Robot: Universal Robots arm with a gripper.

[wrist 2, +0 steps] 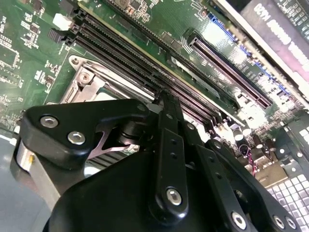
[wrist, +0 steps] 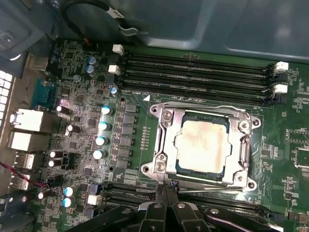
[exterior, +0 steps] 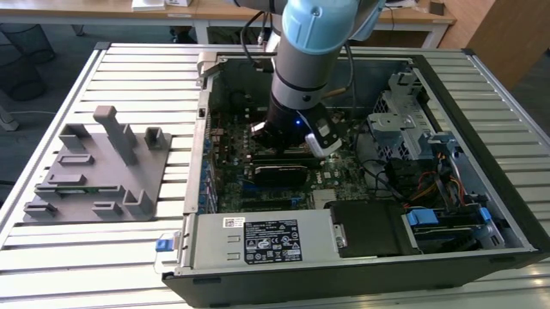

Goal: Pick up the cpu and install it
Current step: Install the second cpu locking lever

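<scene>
The cpu [wrist: 202, 145], a flat square chip with a pale silver top, lies inside the metal socket frame [wrist: 164, 166] on the green motherboard [wrist: 120, 159]. My gripper [wrist: 166, 189] hovers just off one edge of that frame, its two black fingers pressed together with nothing between them. In the second wrist view the gripper [wrist 2: 166, 99] points down over the socket frame [wrist 2: 84, 84] beside the memory slots. In the exterior view the gripper [exterior: 288, 149] reaches down into the middle of the open computer case [exterior: 481, 212].
Long black memory slots [wrist: 193, 72] run beside the socket, with upright capacitors [wrist: 102, 126] on another side. A grey plastic fixture [exterior: 94, 174] stands on the slatted table at the exterior view's left. Drive cages and cables [exterior: 413, 148] crowd the case at the exterior view's right.
</scene>
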